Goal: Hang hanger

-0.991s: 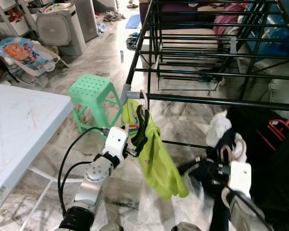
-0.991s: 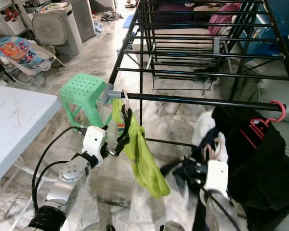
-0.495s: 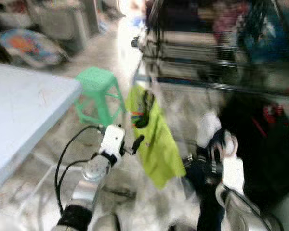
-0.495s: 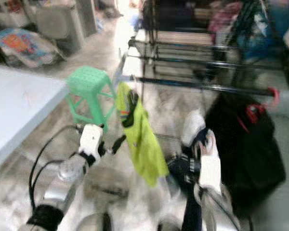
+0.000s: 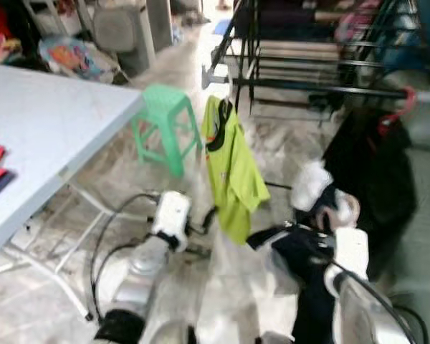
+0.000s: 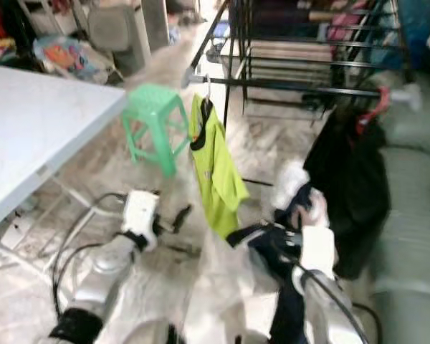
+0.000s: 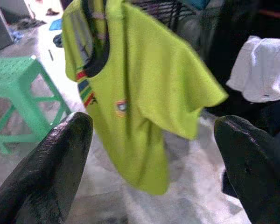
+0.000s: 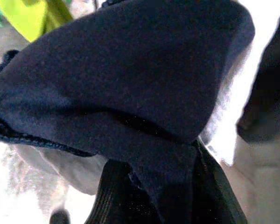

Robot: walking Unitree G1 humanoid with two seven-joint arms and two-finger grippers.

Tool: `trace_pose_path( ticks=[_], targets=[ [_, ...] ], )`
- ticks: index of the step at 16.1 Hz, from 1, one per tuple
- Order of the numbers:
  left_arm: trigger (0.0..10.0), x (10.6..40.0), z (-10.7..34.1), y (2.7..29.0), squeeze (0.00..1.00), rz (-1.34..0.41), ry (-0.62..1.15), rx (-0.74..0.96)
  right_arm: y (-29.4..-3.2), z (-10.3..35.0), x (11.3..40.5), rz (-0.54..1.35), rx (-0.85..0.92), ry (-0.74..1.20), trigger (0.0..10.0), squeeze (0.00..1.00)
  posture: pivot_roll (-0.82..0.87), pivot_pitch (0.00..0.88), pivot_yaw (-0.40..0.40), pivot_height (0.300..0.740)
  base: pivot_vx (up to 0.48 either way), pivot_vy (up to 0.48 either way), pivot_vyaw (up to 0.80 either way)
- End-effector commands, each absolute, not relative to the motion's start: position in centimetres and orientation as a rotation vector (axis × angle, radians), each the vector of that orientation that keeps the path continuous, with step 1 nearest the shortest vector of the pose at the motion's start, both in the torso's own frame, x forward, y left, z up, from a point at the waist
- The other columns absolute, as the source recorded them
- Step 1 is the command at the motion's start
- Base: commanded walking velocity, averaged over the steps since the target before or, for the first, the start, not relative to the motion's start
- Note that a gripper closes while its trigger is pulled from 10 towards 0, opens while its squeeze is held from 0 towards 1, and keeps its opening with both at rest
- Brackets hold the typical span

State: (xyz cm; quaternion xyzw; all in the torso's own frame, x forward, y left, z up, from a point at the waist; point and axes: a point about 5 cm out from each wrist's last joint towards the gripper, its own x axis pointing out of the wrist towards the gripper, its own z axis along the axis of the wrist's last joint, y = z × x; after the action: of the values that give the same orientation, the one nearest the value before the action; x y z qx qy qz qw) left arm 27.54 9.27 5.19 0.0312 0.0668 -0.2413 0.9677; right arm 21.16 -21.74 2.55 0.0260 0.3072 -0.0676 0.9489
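A lime-green shirt (image 5: 233,168) on its hanger (image 6: 204,97) already hangs from the front bar of a black drying rack (image 5: 308,86), beside a green stool (image 5: 165,122). The left gripper (image 7: 149,154) hovers just short of it, fingers spread and empty. The right gripper (image 5: 328,215) clutches a bundle of dark and white clothes (image 8: 130,84). Next — probably back away gently, without brushing the shirt.

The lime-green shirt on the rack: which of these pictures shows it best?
The left wrist view: the lime-green shirt is close and sharp, badge readable, between the open left claw. Both eye views show it small and blurred; the right wrist view catches just a corner.
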Motion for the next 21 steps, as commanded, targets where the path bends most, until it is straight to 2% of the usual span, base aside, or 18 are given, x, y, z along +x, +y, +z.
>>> trace_pose_path(
  ticks=[1,5,10,15,21],
  targets=[
    [10.0,28.0,5.3,10.6,0.00,-0.458,0.132,0.096,-21.0,3.2,22.0,-0.109,0.066,0.587,10.0,0.00,-0.10,0.000,0.040,0.740,-0.277,0.000,0.00],
    [10.0,28.4,5.6,10.7,0.00,-0.458,0.121,0.103,-20.5,3.3,22.8,-0.051,0.059,0.578,10.0,0.00,-0.10,0.000,0.046,0.740,-0.069,0.000,0.17],
    [10.0,28.3,5.5,10.6,0.00,-0.430,0.110,0.097,-19.4,4.0,23.8,0.085,0.057,0.511,10.0,0.00,-0.09,0.000,0.046,0.740,0.000,0.000,0.80],
    [10.0,28.9,6.0,10.8,0.00,-0.416,0.083,0.116,-18.6,6.4,25.6,0.287,-0.026,0.389,10.0,0.00,-0.09,0.000,0.049,0.740,0.000,0.000,0.80],
    [10.0,28.7,5.9,10.5,0.00,-0.433,0.089,0.117,-17.2,7.4,26.2,0.391,-0.033,0.302,10.0,0.00,-0.08,0.000,0.043,0.740,0.000,0.000,0.80]
  ],
)
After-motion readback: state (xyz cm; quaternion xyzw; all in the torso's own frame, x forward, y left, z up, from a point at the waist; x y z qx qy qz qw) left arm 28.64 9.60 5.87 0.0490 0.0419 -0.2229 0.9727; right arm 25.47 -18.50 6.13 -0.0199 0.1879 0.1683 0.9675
